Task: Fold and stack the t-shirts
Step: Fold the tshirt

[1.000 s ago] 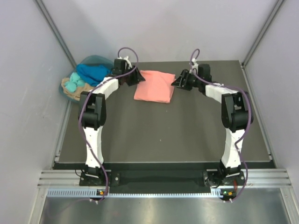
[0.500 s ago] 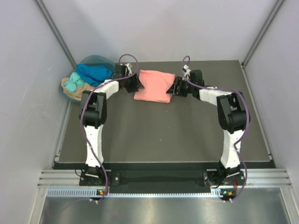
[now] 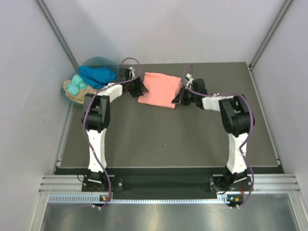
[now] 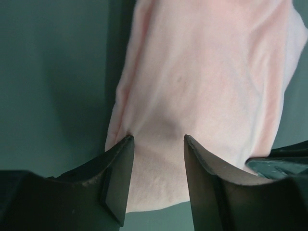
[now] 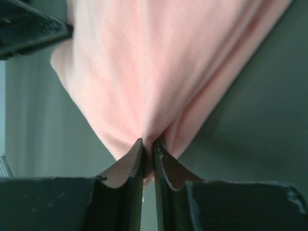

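Two grippers on one shirt right now. The pink t-shirt lies folded into a rough rectangle on the dark table, and everything else sits around it. The left gripper is at the shirt's left edge with its jaws spread apart. In the left wrist view the two tips hang right over that edge with pink cloth showing in the gap between them, nothing pinched. I can't tell whether the tips actually touch the fabric. The right gripper is at the shirt's right side, by the near corner, and it's clamped down on the cloth. From its wrist camera the jaws are almost together with a bit of fabric squeezed between them, creases fanning out from the pinch. Well off to the shirt's left, past the left gripper, there's a pile: a blue shirt spilling from the teal basket, plus a turquoise shirt bunched on a tan shirt.
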You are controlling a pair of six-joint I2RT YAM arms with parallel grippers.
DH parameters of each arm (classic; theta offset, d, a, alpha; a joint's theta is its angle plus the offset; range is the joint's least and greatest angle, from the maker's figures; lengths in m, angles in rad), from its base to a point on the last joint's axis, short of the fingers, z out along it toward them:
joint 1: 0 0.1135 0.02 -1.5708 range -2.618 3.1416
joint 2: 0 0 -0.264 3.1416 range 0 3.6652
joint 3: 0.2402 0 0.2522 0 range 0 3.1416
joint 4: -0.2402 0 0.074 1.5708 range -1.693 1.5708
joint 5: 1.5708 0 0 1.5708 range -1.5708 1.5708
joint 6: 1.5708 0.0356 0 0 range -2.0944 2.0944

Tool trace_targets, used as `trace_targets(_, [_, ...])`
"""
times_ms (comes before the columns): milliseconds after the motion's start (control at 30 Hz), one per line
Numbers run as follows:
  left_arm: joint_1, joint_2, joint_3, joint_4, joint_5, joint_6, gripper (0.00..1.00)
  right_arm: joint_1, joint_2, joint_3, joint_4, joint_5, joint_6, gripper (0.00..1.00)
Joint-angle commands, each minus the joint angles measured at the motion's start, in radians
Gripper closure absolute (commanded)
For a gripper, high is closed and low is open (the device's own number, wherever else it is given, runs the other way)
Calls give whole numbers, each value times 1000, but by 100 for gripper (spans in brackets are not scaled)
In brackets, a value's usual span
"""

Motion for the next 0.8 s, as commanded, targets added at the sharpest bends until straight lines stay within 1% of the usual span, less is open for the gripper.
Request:
trace_targets(0, [0, -13, -33, -229, -68, -64, 49, -2, -64, -100, 41, 1, -24, 89])
trace_targets(33, [-9, -19, -50, -245, -71, -73, 50, -5, -79, -127, 53, -5, -31, 97])
trace_targets(67, [-16, -48, -75, -243, -78, -79, 50, -5, -96, -156, 61, -8, -42, 100])
trace_targets(100, [-26, -69, -128, -245, -95, -93, 50, -6, -128, -212, 69, -10, -61, 100])
trace_targets(167, [-46, -137, -208, -222, -99, -121, 50, -8, -171, -265, 86, -28, -88, 100])
trace_targets(200, [-56, -158, -228, -216, -94, -133, 50, -11, -183, -310, 92, -37, -91, 100])
trace_targets(267, [-69, -229, -266, -209, -88, -148, 50, -9, -206, -352, 106, -51, -105, 100])
trace_targets(300, [-81, -252, -273, -208, -94, -158, 49, -11, -225, -386, 107, -53, -108, 100])
trace_targets(333, [-87, -292, -274, -214, -101, -161, 49, -12, -231, -400, 115, -60, -113, 97])
trace_targets(500, [-119, -370, -264, -234, -122, -162, 49, -12, -274, -463, 112, -74, -111, 93])
trace_targets(600, [-118, -392, -285, -109, -41, -123, 50, -15, -317, -481, 83, -64, -111, 73])
trace_targets(633, [-115, -378, -264, -76, -28, -106, 51, -17, -329, -480, 70, -51, -113, 67])
trace_targets(700, [-106, -350, -232, -49, -2, -72, 52, -26, -358, -463, 28, -37, -114, 63])
trace_targets(733, [-101, -314, -215, -24, 62, -67, 53, -28, -366, -454, 17, -34, -113, 62])
trace_targets(767, [-95, -292, -177, 13, 87, -69, 54, -29, -375, -432, 4, -33, -113, 61])
